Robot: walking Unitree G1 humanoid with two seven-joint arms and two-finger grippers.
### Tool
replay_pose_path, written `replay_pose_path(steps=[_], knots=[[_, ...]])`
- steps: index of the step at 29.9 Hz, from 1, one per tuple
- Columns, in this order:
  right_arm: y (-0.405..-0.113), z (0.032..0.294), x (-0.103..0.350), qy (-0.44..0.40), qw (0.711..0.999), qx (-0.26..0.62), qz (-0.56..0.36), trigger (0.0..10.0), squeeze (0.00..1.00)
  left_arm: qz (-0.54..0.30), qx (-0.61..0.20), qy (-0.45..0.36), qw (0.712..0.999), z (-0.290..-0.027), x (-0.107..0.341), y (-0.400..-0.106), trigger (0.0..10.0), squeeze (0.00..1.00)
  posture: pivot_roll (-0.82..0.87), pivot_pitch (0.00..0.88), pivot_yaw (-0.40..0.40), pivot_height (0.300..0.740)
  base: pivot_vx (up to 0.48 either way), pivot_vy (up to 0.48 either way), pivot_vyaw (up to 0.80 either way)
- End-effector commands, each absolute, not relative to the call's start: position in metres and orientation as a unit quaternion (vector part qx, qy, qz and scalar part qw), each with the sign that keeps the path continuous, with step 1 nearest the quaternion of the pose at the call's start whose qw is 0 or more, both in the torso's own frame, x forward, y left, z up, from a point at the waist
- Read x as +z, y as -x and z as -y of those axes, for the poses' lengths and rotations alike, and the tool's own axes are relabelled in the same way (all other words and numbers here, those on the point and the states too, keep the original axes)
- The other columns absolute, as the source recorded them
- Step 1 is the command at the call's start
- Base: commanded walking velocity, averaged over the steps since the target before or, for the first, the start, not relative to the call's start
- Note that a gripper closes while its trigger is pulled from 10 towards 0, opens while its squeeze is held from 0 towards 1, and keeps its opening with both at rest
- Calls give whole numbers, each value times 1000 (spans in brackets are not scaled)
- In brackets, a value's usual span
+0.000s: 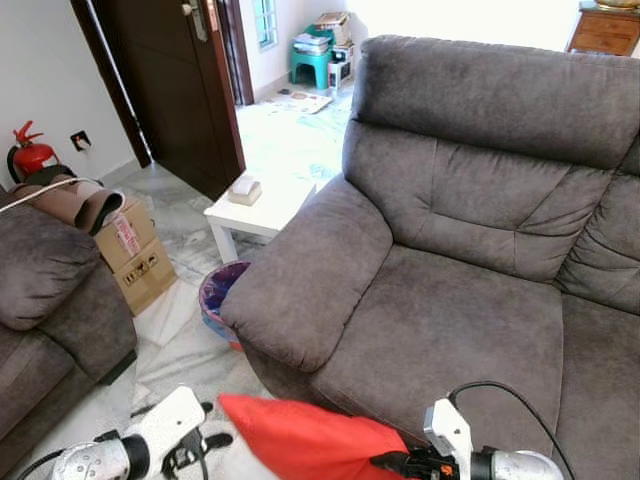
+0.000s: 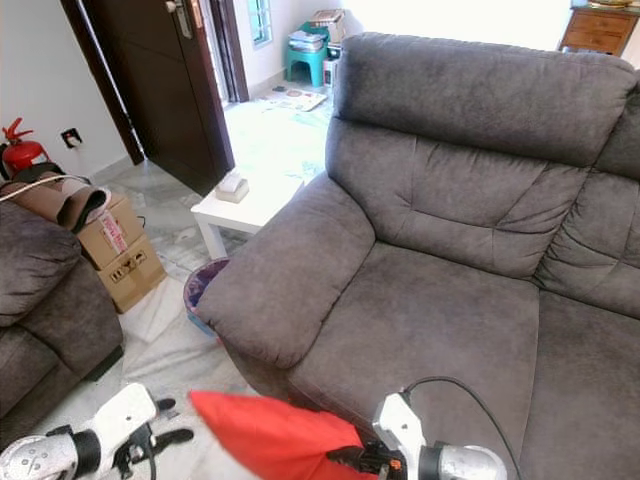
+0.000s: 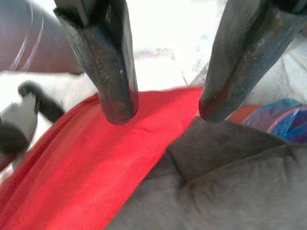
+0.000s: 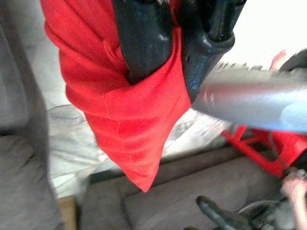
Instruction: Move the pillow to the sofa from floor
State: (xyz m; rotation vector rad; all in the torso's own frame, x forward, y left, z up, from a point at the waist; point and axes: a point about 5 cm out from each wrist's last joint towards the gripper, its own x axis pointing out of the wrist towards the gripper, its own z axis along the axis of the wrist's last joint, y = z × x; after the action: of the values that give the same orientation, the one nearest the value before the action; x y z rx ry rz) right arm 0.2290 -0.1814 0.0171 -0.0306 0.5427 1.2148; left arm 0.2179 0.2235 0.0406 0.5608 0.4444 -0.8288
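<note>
Pillow, red fabric, hangs pinched shut in my right hand, left hand open beside it; the grey suede sofa's seat lies just ahead.

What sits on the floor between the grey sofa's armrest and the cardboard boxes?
In the left eye view, a bin with a purple-blue liner sits between the sofa armrest and the cardboard boxes, beside the white side table.

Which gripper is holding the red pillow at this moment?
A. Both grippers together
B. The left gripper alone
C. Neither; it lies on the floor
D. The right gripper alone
D: the right gripper has its fingers pinched on the red pillow, while the left gripper is open with nothing between its fingers.
</note>
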Motion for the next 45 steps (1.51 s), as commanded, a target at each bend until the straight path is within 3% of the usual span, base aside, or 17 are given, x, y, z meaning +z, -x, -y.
replay_pose_path(steps=[1, 6, 8, 9, 10, 11, 18, 34, 37, 38, 39, 40, 45], knots=[[-235, 174, 32, 28, 776, 592, -214, 10000, 0, -223, -413, -288, 835, -228, 38, -215, 10000, 0, 84, 61, 35, 740, 0, 0, 0], [-233, 171, 40, 26, 756, 616, -218, 10000, 0, -230, -474, -306, 793, -220, 29, -203, 10000, 0, 84, 65, 30, 740, 0, 0, 0], [-232, 171, 42, 26, 752, 621, -218, 10000, 0, -224, -479, -306, 792, -219, 28, -202, 10000, 0, 82, 67, 30, 740, 0, 0, 0], [-232, 170, 43, 27, 750, 624, -217, 10000, 0, -215, -479, -293, 799, -216, 29, -203, 10000, 357, 80, 66, 29, 740, 0, 0, 0], [-232, 170, 43, 27, 750, 624, -217, 10000, 0, -215, -479, -293, 799, -216, 29, -203, 10000, 357, 80, 66, 29, 740, 0, 0, 0], [-232, 170, 45, 29, 749, 626, -216, 10000, 0, -201, -483, -274, 807, -211, 33, -206, 10000, 1000, 78, 67, 27, 740, 0, 0, 0], [-232, 171, 48, 36, 744, 631, -216, 10000, 0, -174, -507, -270, 800, -201, 42, -210, 10000, 1000, 79, 68, 28, 740, 0, 0, 0], [-228, 165, 74, 48, 730, 656, -189, 10000, 0, -207, -548, -320, 745, -206, 17, -204, 10000, 1000, 59, 71, 35, 740, 0, 0, 0], [-227, 165, 77, 48, 728, 658, -187, 10000, 0, -205, -544, -321, 748, -203, 11, -204, 10000, 1000, 55, 74, 32, 740, 0, 0, 0], [-227, 164, 78, 49, 728, 658, -186, 10000, 0, -205, -543, -321, 749, -202, 9, -204, 10000, 851, 52, 74, 32, 740, 0, 0, 0], [-227, 164, 78, 49, 728, 659, -185, 10000, 0, -206, -542, -322, 748, -202, 8, -204, 10000, 82, 52, 74, 32, 740, 0, 0, 0], [-227, 163, 80, 51, 728, 659, -184, 10000, 0, -207, -543, -323, 747, -200, 6, -204, 10000, 0, 47, 75, 31, 740, 0, 0, 0], [-226, 161, 85, 57, 723, 665, -180, 10000, 0, -200, -548, -345, 735, -198, 1, -203, 10000, 0, 49, 75, 30, 740, 0, 0, 0]])
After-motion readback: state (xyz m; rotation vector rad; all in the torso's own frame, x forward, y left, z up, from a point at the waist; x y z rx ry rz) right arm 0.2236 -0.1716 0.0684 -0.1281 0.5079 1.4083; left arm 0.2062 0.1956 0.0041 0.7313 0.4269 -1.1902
